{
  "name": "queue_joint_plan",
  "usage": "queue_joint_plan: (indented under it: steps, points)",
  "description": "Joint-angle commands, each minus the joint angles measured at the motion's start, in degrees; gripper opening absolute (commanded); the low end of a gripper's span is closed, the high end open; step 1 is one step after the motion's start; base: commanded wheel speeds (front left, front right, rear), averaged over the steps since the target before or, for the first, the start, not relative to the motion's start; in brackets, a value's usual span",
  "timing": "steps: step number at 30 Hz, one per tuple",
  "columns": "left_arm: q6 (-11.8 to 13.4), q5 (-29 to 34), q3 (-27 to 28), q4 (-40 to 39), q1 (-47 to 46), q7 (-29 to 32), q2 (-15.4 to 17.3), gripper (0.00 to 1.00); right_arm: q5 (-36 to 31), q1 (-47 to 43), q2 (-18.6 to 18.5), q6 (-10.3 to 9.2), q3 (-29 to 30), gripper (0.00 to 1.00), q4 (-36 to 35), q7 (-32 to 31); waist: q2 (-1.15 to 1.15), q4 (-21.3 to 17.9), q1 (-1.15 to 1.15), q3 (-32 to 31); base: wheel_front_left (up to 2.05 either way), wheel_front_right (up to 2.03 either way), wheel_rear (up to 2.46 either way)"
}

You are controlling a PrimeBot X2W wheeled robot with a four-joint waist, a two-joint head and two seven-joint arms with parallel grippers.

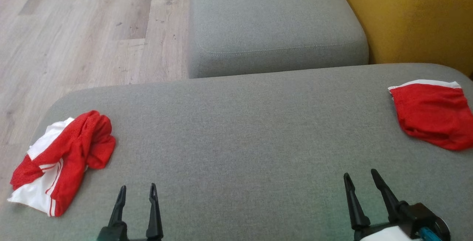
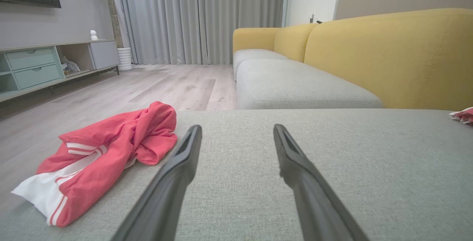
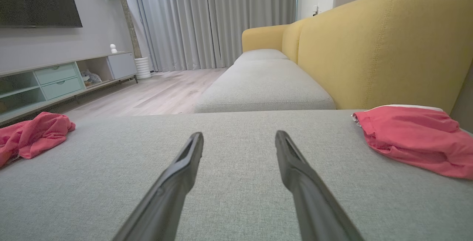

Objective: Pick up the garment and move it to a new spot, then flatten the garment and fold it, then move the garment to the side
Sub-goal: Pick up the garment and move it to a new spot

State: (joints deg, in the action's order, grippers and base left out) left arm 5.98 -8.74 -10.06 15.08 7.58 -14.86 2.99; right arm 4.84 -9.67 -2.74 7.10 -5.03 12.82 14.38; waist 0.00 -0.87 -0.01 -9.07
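Looks barely begun: crumpled garment [image 1: 74, 148] untouched on sofa seat [image 1: 240, 141]; left end effector [image 1: 138, 186] and right end effector [image 1: 360, 173] open, empty. Yet to lift, flatten, fold.

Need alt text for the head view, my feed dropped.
A crumpled red-and-white garment lies at the left of a grey cushion, a folded red garment at its right. The left gripper and right gripper, fingers open, hold nothing.

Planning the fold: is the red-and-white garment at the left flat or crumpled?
Crumpled: the red-and-white mesh garment lies bunched in twisted folds on the grey cushion.
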Motion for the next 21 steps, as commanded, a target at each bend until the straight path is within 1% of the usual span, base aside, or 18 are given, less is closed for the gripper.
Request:
queue_joint_plan:
  steps: [1, 9, 12, 14, 16, 21]
  points:
    - [0.08, 0.5, 2.32, -1.57, -2.59, -0.14, -0.11, 1.0, 0.28, 3.14, -0.21, 0.39, -1.17, 1.0, -1.65, 0.62, 0.0, -0.07, 0.01, 0.25, 0.0, 0.0, 0.0]
    - [0.37, 0.82, 2.58, -2.02, -2.67, -0.14, -0.11, 1.0, 0.6, 3.15, -0.16, 0.39, -0.31, 1.0, -2.25, 0.62, 0.0, -0.04, 0.01, 0.87, 0.0, 0.0, 0.0]
    - [0.17, 0.89, 2.11, -2.04, -3.32, -0.14, -0.11, 1.0, 1.06, 2.99, -0.15, 0.39, 0.59, 1.0, -2.91, 0.62, 0.0, 1.0, 0.01, 1.47, 0.0, 0.0, 0.0]
    - [0.37, 1.02, 1.74, -2.04, -3.89, -0.14, -0.11, 1.0, 1.79, 2.42, -0.15, 0.39, 1.68, 1.0, -2.94, 0.62, 0.0, 2.7, 0.01, 1.75, 0.0, 0.0, 0.0]
    - [0.82, 0.73, 1.41, -2.01, -4.23, -0.14, -0.11, 1.0, 2.21, 2.06, -0.15, 0.39, 1.41, 1.0, -2.67, 0.62, 0.0, 4.96, 0.01, 2.02, 0.0, 0.0, 0.0]
    - [1.18, 0.91, 0.39, -2.3, -4.65, -0.14, -0.11, 1.0, 3.08, 3.13, -0.14, 0.39, -1.01, 1.0, -2.91, 0.62, 0.0, 12.81, 0.01, 3.11, 0.0, 0.0, 0.0]
